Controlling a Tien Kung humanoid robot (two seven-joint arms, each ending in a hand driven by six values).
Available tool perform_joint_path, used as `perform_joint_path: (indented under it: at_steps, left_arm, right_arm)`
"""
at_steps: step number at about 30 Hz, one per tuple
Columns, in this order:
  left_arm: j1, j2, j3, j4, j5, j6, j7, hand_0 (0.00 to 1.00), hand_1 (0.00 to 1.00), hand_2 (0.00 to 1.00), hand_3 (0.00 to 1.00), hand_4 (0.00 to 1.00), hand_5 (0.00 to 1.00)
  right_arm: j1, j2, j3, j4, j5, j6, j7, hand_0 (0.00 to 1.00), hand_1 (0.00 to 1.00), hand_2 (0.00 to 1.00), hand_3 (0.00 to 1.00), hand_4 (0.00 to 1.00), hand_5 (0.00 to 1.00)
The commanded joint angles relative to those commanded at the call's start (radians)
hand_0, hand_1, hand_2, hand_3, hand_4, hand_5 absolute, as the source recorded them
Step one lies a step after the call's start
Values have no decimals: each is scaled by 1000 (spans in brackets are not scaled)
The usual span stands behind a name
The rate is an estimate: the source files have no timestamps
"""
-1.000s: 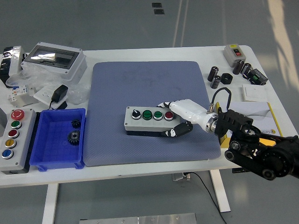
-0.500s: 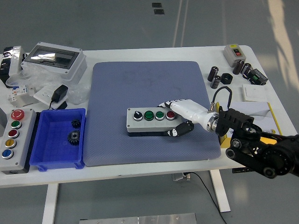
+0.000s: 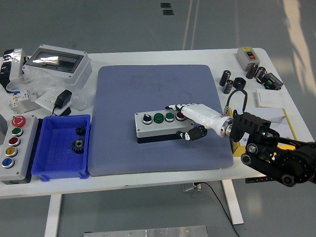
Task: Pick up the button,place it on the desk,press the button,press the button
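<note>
A grey button box (image 3: 159,126) with one black knob, two green buttons and one red button sits on the blue mat (image 3: 158,118) near its middle. My right hand (image 3: 186,121) is shut on the right end of the box: the white fingers (image 3: 177,107) lie over the top by the red button and the thumb (image 3: 190,134) presses the front side. The black right arm (image 3: 276,155) comes in from the lower right. The left arm is out of view.
A larger button box (image 3: 14,148) with several coloured buttons lies at the left edge beside a blue bin (image 3: 61,170) holding two gears. A grey enclosure (image 3: 57,61), an adapter and bags lie at the back left. Black cylinders (image 3: 228,81), a switch box (image 3: 247,55) and papers lie at the right.
My right hand has shifted the button box a little to the right on the mat, still gripping its right end.
</note>
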Motion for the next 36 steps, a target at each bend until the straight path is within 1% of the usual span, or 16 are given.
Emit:
perform_joint_path:
  at_steps: [7,13,17,20,21,22,24,26,27,30,31,33,34,36]
  left_arm:
    - [3,-4,13,0,-22,2,-2,625,506,527,589,593,219]
    - [5,-6,17,0,-28,2,-3,625,505,526,587,588,218]
    - [7,-8,21,0,-34,3,-3,626,505,525,586,585,216]
    - [8,-9,23,0,-38,4,-4,626,505,525,586,585,216]
    - [8,-10,24,0,-40,5,-4,626,505,525,586,585,216]
    - [9,-10,25,0,-41,5,-4,626,503,524,586,582,213]
    - [10,-11,26,0,-43,6,-3,626,503,524,586,582,213]
    - [10,-12,26,0,-43,6,-2,626,503,524,586,582,213]
    - [10,-12,26,0,-43,6,-2,626,503,524,586,582,213]
    - [9,-12,26,0,-42,6,-3,626,502,524,585,579,211]
    - [8,-12,25,0,-42,6,-3,626,502,524,585,579,211]
    - [7,-11,25,0,-42,6,-3,626,502,524,585,579,211]
    - [7,-11,25,0,-42,5,-3,626,502,524,585,579,210]
    - [7,-11,26,0,-43,5,-3,626,502,524,585,579,210]
  right_arm:
    - [1,-25,20,29,72,37,-2,973,958,983,998,599,2]
    - [-3,-35,26,38,85,45,-3,981,963,989,998,598,2]
    - [-7,-53,41,53,83,48,-5,976,962,991,998,588,2]
    - [-19,-87,81,94,71,37,-23,976,962,991,998,588,2]
    - [-24,-103,98,115,63,26,-40,976,962,991,998,588,2]
    - [-27,-119,111,134,57,17,-58,983,963,990,998,612,2]
    - [-30,-152,142,181,74,15,-103,983,963,990,998,612,2]
    - [-25,-173,162,219,114,43,-139,983,963,990,998,612,2]
    - [-22,-181,175,242,140,64,-160,983,963,990,998,612,2]
    - [0,-190,218,304,226,140,-226,985,968,990,998,616,2]
    - [10,-190,231,323,262,175,-253,985,968,990,998,616,2]
    - [28,-189,239,337,312,228,-294,985,968,990,998,616,2]
    - [40,-187,238,340,342,261,-320,949,955,949,998,586,2]
    - [56,-182,231,338,386,312,-358,949,955,949,998,586,2]
